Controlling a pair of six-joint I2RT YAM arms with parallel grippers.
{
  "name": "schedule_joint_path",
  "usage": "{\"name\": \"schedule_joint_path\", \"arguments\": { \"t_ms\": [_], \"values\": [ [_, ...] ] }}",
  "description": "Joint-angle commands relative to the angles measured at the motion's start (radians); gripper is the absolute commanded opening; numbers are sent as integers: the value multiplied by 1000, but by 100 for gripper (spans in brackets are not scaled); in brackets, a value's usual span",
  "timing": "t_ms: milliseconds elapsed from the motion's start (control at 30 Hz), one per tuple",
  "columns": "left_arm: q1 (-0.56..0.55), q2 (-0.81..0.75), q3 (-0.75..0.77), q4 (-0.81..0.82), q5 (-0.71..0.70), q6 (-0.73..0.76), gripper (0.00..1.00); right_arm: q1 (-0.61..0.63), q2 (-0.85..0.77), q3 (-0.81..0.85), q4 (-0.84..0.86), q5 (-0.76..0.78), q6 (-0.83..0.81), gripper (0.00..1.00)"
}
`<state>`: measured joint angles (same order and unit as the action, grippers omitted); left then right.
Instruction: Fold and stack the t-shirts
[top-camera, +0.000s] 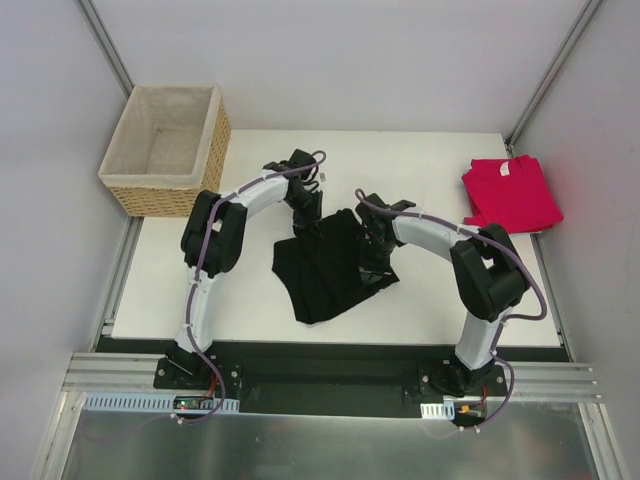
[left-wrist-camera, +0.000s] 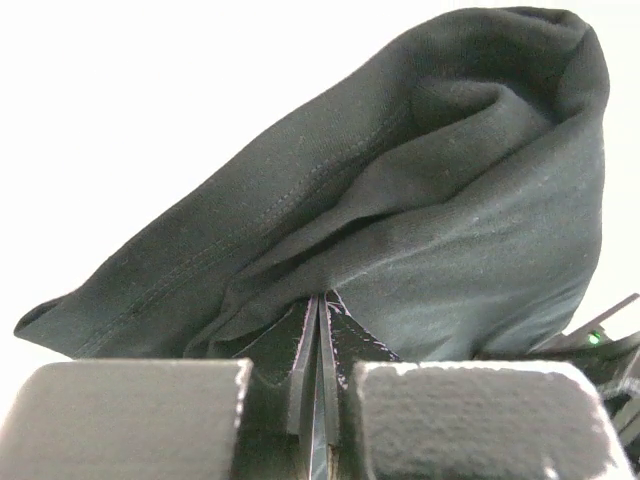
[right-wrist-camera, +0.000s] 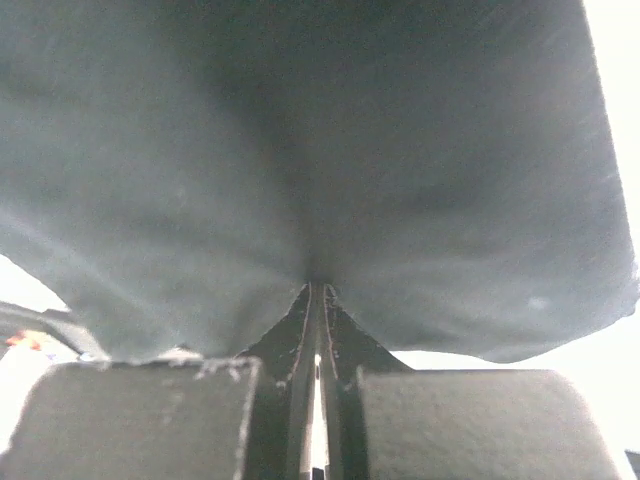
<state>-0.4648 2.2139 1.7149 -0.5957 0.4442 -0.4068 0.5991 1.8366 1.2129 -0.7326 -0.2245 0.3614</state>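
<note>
Left pincer (left-wrist-camera: 320, 310) is clamped on a fold of the black t-shirt (top-camera: 325, 270), and the right pincer (right-wrist-camera: 315, 290) grips the same shirt's other edge, the cloth bunched between them on the bench (top-camera: 200, 290). Well off to the right pincer's outer side lies the folded pinkish-red t-shirt (top-camera: 510, 192); a wicker basket (top-camera: 160, 195) stands beyond the left pincer.

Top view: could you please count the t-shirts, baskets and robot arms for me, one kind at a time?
T-shirts: 2, a black t-shirt and a pinkish-red t-shirt
Baskets: 1, a wicker basket
Robot arms: 2, the left arm and the right arm
Total: 5
</note>
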Motion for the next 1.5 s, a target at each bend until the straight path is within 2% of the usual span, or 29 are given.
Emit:
{"name": "schedule_joint_path", "arguments": {
  "t_ms": [0,333,533,633,767,900,967,1033,1067,1100,1200,1333,1467],
  "values": [
    [2,61,107,-35,63,6,0,36,-99,-6,50,-47,91,1],
    [2,188,339,-35,195,-15,0,76,-71,7,170,-122,154,1],
    [-9,208,367,-35,246,6,0,77,-51,0,205,-139,154,1],
    [-11,165,345,-33,211,35,0,77,-59,-1,217,-131,157,1],
    [-9,11,319,-33,102,98,0,77,-150,2,211,-50,140,1],
    [15,-118,298,-35,88,105,1,74,-210,95,106,20,76,1],
    [26,-178,264,-41,93,92,4,68,-221,135,53,71,47,1],
    [28,-245,197,-44,79,91,9,56,-243,166,-10,109,11,9],
    [28,-270,166,-44,74,88,15,47,-246,168,-25,138,4,14],
    [26,-295,103,-47,61,86,19,35,-257,163,-40,145,-18,27],
    [26,-390,-42,-46,44,73,28,-34,-260,116,-50,175,-55,43],
    [26,-514,-194,-42,21,69,29,-166,-218,48,-50,189,-145,47],
    [26,-580,-282,-39,16,62,30,-235,-160,37,-33,172,-235,48]
  ]
}}
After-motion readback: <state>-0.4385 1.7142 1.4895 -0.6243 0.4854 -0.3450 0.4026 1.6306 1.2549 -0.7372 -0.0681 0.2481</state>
